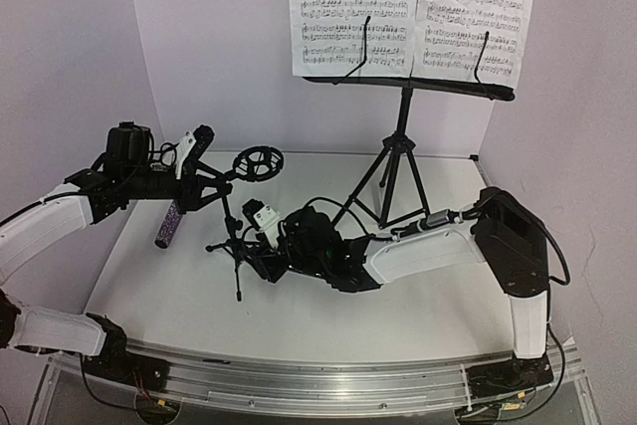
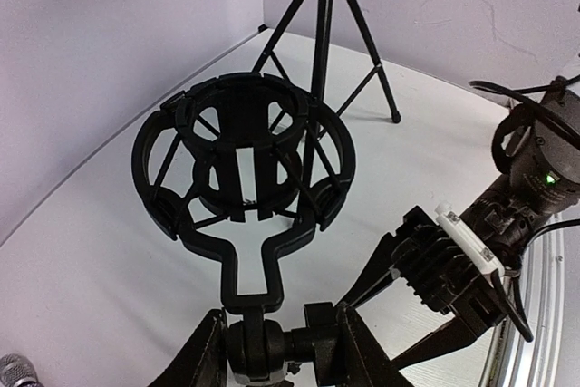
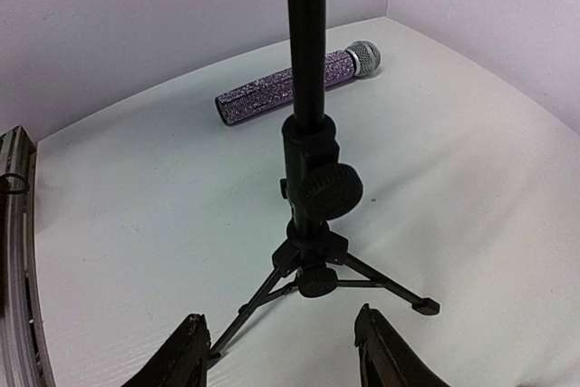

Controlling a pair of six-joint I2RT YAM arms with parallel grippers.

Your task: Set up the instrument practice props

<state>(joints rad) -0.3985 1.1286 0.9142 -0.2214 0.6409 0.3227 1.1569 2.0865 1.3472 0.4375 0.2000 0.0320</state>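
My left gripper [image 2: 280, 311] is clamped on the small black tripod mic stand [image 3: 307, 124] at the swivel joint just under its ring holder [image 2: 249, 265]; one finger presses each side of the joint, and the ring holder rises ahead of my wrist, tilted away from it. My right gripper [image 3: 277, 314] is low, at the foot of the same stand; its jaws are apart and grip nothing; the tripod hub [image 3: 313, 278] and its spread legs stand just beyond my fingertips, with the pole and its round clamp knob [image 3: 332, 191] rising straight above them. The stand's feet hang above the white table [image 1: 299, 330].

The glittery purple microphone [image 3: 263, 97] lies flat on the table to the left of the mic stand, apart from it, and neither of my grippers touches it; its silver mesh head [image 3: 364, 57] points toward the rear wall.

The tall black tripod music stand [image 1: 398, 151] is upright at the back right, well apart from both grippers; its tray [image 1: 448, 89] carries two white sheet-music pages, left page [image 1: 351, 7] and right page [image 1: 476, 9], side by side and leaning on the rear wall; a thin black arm of the tray crosses the lower part of each page.
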